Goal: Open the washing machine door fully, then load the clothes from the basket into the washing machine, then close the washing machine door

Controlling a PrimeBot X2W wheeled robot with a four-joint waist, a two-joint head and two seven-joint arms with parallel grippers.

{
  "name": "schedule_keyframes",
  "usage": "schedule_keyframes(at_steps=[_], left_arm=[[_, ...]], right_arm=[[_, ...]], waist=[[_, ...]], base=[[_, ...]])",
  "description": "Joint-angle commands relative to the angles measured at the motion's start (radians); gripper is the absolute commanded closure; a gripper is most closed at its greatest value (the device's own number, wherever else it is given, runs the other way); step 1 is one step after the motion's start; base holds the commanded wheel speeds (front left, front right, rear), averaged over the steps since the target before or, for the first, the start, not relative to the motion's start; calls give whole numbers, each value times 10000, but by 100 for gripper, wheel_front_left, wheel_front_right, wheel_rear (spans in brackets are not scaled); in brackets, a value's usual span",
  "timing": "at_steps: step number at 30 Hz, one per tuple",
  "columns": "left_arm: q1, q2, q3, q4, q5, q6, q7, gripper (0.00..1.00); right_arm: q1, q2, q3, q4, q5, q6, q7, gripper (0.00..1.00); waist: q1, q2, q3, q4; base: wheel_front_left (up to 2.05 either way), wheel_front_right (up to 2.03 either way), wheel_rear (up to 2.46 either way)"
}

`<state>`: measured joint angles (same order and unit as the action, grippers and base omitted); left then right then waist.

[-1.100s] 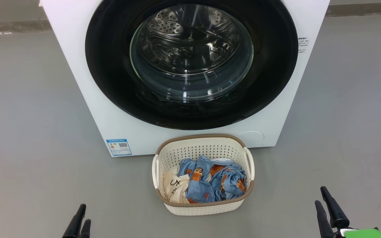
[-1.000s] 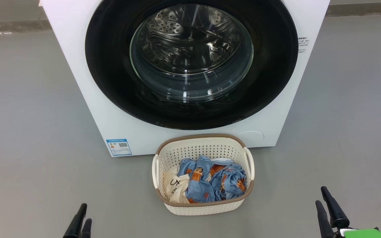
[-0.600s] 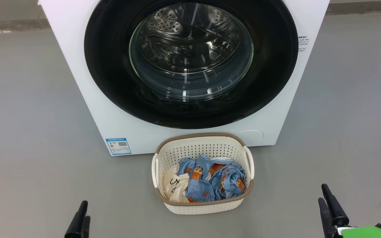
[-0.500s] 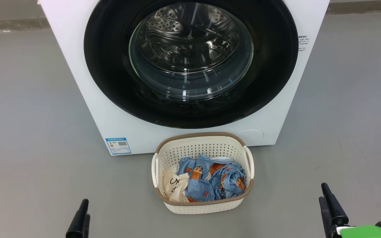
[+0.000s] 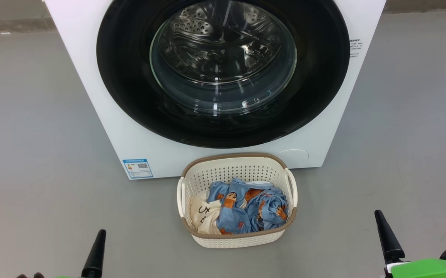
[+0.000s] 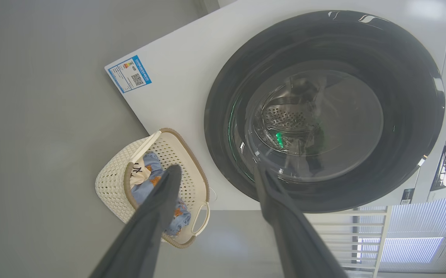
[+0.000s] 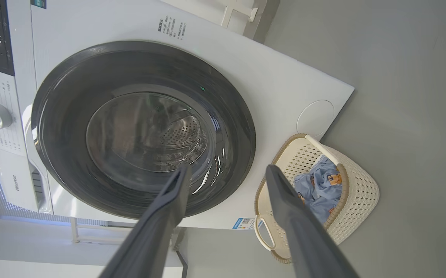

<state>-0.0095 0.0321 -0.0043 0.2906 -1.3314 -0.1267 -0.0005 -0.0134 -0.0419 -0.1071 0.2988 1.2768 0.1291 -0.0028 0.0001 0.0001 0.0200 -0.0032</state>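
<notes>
Door (image 5: pixel 126 77) shut, so it's step one: left gripper (image 6: pixel 217 170) and right gripper (image 7: pixel 227 168) hang back empty, fingers wide apart. Clothes (image 5: pixel 246 208) wait in the basket (image 5: pixel 238 237) at the washer's (image 5: pixel 161 162) foot; next, a gripper must hook the door's rim and swing it out.

Smooth grey floor (image 5: pixel 33 116). Bears a big white washing machine (image 5: pixel 103 127) toward its far edge and, just in front of that, a small cream basket (image 5: pixel 238 239) standing upright. Ends in a darker strip (image 5: pixel 10 25) there.
</notes>
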Motion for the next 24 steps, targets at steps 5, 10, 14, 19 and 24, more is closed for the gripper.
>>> schedule_keyframes(at_steps=[5, 10, 14, 19, 24], left_arm=[[-541, 210, -48, -238, 551, -19, -204, 0], [-596, 268, -149, -279, 1031, -20, -351, 0], [-643, 336, -189, -328, 1597, -21, -469, 0], [-684, 356, -215, -411, 2323, -23, -616, 0], [-695, 407, -261, -498, 3224, -24, -763, 0]], right_arm=[[-420, -153, 123, -374, -809, 5, -198, 0], [-439, -175, 152, -458, -1527, 6, -345, 0], [-456, -199, 193, -489, -2042, 7, -462, 0], [-472, -240, 262, -520, -2661, 7, -608, 0], [-486, -301, 339, -543, -3303, 8, -753, 0]], waist=[[-1, -1, 29, 1], [-1, -1, 56, -4], [-1, -1, 71, -13], [-1, -1, 96, -22], [-1, -1, 113, -34]], base=[[0, 0, 0], [0, 0, 0], [0, 0, 0], [0, 0, 0], [0, 0, 0]])
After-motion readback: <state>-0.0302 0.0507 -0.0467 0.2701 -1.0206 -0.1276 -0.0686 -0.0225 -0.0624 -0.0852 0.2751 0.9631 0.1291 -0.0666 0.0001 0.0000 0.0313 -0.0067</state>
